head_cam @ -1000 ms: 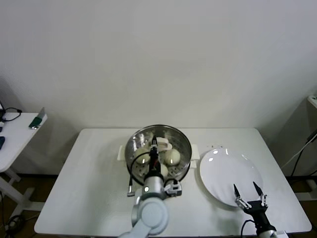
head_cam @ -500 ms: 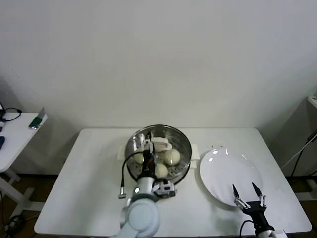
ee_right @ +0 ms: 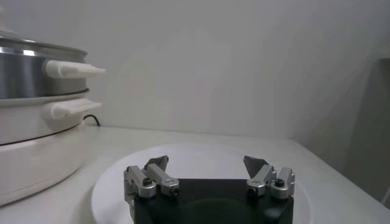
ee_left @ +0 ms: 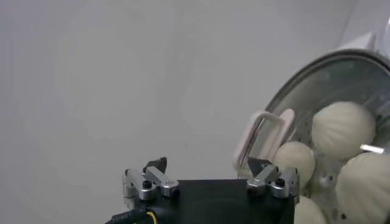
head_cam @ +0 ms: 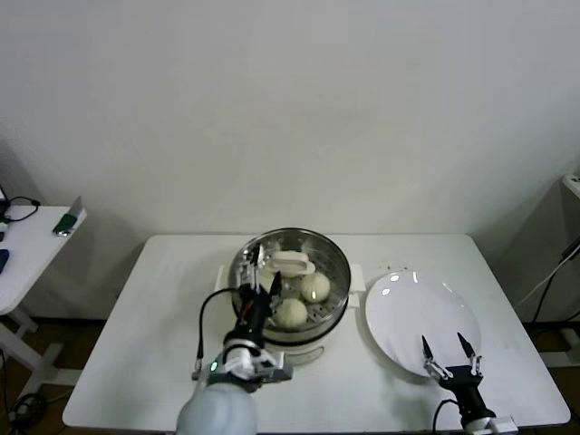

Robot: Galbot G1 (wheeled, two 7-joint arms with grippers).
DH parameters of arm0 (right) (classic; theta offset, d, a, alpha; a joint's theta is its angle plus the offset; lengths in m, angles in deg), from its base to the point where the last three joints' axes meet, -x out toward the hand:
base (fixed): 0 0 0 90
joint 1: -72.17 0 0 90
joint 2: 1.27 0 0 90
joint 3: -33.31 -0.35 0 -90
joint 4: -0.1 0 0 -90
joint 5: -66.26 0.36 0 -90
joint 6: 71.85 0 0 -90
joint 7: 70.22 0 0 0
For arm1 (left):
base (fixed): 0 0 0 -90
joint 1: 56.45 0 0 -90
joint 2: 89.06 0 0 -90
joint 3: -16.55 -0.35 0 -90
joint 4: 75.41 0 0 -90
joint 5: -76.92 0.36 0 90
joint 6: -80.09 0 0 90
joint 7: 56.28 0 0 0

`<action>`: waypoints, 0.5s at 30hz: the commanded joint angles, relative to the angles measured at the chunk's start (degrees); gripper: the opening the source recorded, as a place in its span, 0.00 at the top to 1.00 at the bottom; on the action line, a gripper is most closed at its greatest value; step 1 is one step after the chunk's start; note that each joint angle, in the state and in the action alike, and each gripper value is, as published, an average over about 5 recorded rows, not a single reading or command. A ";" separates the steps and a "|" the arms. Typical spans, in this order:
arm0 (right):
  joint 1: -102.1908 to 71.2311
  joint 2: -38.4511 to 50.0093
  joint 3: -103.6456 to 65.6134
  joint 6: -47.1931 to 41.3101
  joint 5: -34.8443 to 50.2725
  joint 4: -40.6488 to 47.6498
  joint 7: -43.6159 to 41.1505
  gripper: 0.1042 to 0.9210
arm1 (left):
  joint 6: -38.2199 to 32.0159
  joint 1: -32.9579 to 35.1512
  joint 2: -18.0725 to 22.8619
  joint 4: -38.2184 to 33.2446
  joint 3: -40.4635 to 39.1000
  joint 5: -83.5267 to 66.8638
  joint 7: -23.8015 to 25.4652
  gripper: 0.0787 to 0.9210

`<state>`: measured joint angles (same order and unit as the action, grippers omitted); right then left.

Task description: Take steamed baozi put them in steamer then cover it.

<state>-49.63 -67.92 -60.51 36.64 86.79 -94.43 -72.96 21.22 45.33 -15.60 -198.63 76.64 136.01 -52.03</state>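
Head view: our left gripper [head_cam: 262, 272] hangs wide open and empty over the steamer [head_cam: 332, 258], above the baozi [head_cam: 291, 313]. Our right gripper [head_cam: 447, 352] gapes empty at the plate [head_cam: 412, 304].

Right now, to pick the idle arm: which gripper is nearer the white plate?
Right. The right gripper hangs open over the white plate's near rim; the left gripper is open over the steamer beside it.

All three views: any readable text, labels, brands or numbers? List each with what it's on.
None readable in any view.
Steamer: steel wall and cream base carry no visible print.
Glass lid and its white handle: plain.
White plate: plain.
Left hand and right hand: bare metal, no markings visible.
Small items on the side table: too small to tell.
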 commanded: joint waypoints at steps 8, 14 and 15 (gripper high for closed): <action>-0.09 -0.81 0.43 2.93 -0.42 -0.57 0.45 0.12 | -29.16 22.46 -3.34 -1.42 47.90 -75.31 -8.89 0.12; -0.39 -0.71 0.44 4.81 -0.49 0.04 0.36 0.12 | -35.26 26.34 -6.46 7.30 50.71 -84.44 -5.85 0.12; -0.41 -0.73 0.45 5.05 -0.49 0.12 0.35 0.12 | -36.27 26.36 -6.38 8.66 50.07 -84.28 -5.36 0.12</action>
<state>-50.00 -68.58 -60.17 39.26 86.45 -94.62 -72.71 -1.20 62.37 -18.12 -198.96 108.45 85.24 -58.47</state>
